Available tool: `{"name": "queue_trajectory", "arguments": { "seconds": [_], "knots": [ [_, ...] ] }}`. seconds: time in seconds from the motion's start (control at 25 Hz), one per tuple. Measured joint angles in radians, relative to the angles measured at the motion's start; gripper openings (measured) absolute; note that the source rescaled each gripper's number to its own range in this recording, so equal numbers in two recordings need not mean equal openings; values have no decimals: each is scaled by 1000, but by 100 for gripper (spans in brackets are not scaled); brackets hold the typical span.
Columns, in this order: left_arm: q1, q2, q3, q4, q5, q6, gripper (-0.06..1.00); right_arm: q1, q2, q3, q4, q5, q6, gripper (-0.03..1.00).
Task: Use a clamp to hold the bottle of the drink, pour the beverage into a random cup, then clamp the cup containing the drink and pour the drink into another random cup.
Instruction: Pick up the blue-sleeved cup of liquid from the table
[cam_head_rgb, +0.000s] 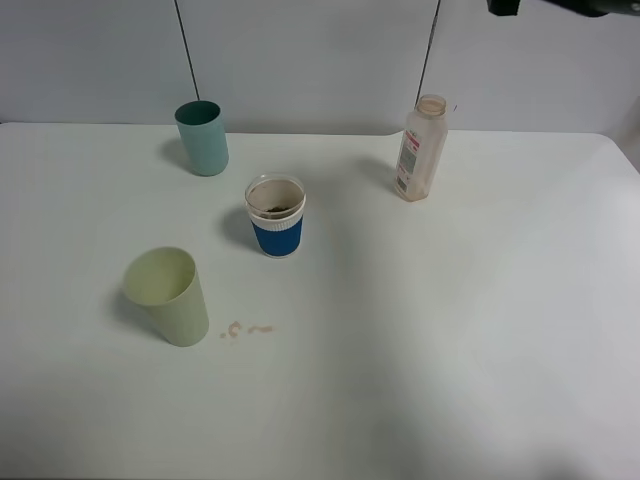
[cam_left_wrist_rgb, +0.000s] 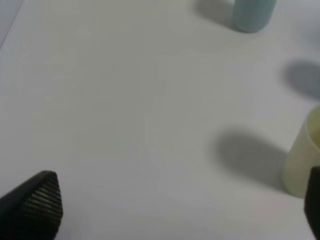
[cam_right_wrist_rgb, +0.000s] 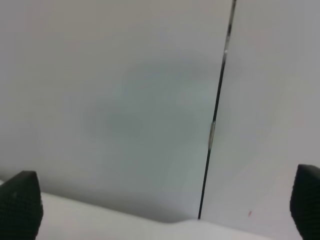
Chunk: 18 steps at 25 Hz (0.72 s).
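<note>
The bottle stands upright at the back right of the table, uncapped, and looks nearly empty. The blue-banded white cup stands mid-table with dark brown beverage in its bottom. The teal cup stands at the back left and shows again as the teal cup in the left wrist view. My left gripper is open over bare table, with nothing between its fingertips. My right gripper is open, holds nothing and faces the back wall. Only a dark part of the right arm shows at the top edge of the high view.
A larger pale green cup stands front left, and the pale green cup is close to one left finger. A few brownish drops lie on the white table beside it. A thin dark cable runs down the wall.
</note>
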<state>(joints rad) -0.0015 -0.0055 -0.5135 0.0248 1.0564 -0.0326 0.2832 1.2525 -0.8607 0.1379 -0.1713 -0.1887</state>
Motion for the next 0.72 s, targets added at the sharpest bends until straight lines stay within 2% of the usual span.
{"name": "queue_trajectory", "arguments": {
  "seconds": [0.12,0.4,0.52,0.64,0.72],
  "knots": [
    [0,0,0,0,0,0,93,0,-82,0,6,141,0,100],
    [0,0,0,0,0,0,93,0,-266,0,-7,350,10,100],
    [0,0,0,0,0,0,93,0,-331,0,-91,476,73,100],
    [0,0,0,0,0,0,93,0,-399,0,-227,604,183,100],
    [0,0,0,0,0,0,93,0,-455,0,-280,669,240,100]
  ]
}}
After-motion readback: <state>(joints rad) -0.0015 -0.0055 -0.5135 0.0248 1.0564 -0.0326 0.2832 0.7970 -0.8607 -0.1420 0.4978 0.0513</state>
